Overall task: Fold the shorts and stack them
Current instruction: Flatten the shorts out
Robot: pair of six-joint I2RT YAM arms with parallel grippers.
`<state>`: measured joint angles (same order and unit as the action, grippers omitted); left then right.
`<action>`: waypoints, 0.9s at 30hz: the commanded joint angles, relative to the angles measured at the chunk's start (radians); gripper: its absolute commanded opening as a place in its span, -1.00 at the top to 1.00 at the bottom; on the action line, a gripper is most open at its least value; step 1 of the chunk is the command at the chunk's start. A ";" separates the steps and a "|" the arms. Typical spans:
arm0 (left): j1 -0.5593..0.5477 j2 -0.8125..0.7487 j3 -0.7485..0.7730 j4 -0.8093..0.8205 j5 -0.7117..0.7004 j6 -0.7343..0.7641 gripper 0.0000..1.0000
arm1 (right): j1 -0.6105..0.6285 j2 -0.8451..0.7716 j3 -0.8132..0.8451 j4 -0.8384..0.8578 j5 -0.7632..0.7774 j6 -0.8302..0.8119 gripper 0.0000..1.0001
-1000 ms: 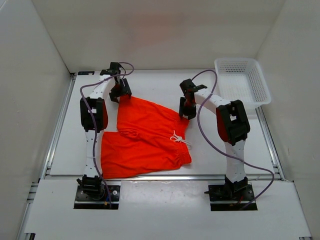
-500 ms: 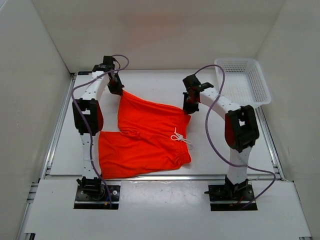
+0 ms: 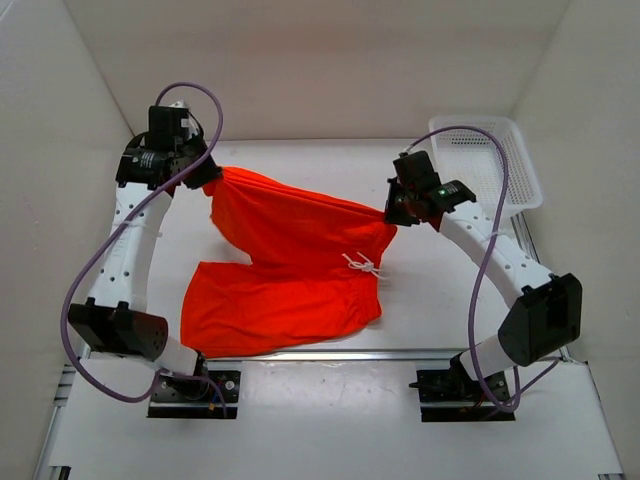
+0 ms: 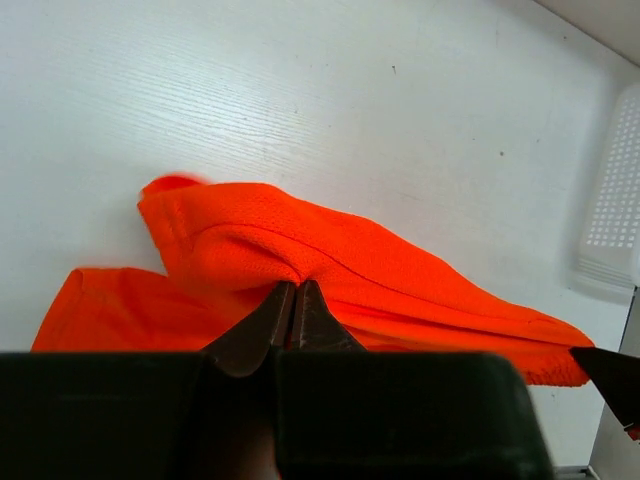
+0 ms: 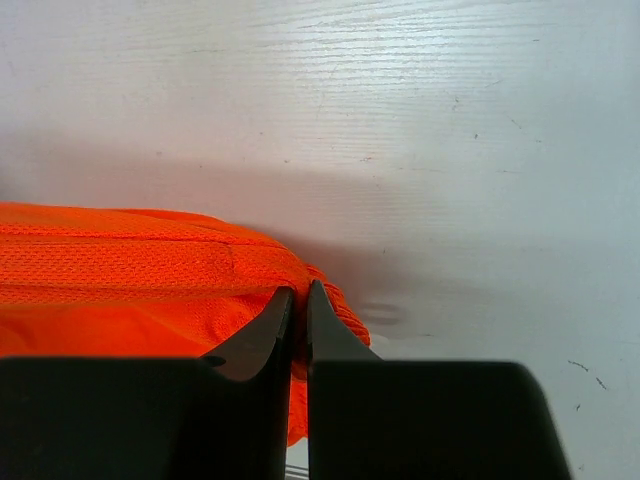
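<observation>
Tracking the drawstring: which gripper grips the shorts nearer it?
The right gripper, shut on the shorts at the waistband corner by the drawstring; the left gripper holds a leg end.

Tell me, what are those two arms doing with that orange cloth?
Two robot arms are handling a pair of bright orange-red soft fabric shorts, meant to be folded. The left gripper is pinched shut on one far corner and the right gripper on the other, holding that edge up. The near part, with the white drawstring, lies on the white table. No fold is made yet. A white plastic mesh basket sits at the far right.
</observation>
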<state>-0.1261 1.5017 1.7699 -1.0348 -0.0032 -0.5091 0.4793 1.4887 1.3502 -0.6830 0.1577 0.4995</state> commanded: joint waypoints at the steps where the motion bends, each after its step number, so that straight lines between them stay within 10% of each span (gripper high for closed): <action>1: -0.010 0.054 0.016 -0.004 -0.109 -0.022 0.80 | -0.011 -0.008 -0.008 -0.032 0.083 0.002 1.00; 9: -0.021 0.464 0.351 0.035 -0.167 -0.009 0.80 | -0.021 0.209 0.185 -0.007 0.150 -0.007 1.00; 11: -0.021 0.677 0.561 0.035 -0.221 0.012 0.23 | -0.057 0.333 0.254 -0.007 0.169 -0.007 0.82; 13: -0.021 0.815 0.850 -0.101 -0.221 0.024 -1.00 | -0.068 0.425 0.380 -0.061 0.155 -0.007 0.43; 15: -0.021 0.893 0.944 -0.172 -0.205 0.024 -1.00 | -0.082 0.426 0.414 -0.070 0.155 -0.018 -0.49; 18: -0.012 0.695 0.673 -0.037 -0.195 0.037 -1.00 | -0.073 0.348 0.322 -0.024 0.146 -0.027 -0.94; 27: 0.036 0.303 0.103 -0.005 -0.176 0.107 -1.00 | -0.001 0.093 0.035 -0.024 0.002 0.008 -0.81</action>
<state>-0.0998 1.9877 2.0212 -1.0344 -0.1699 -0.4362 0.4397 1.6608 1.4517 -0.7017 0.2432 0.4892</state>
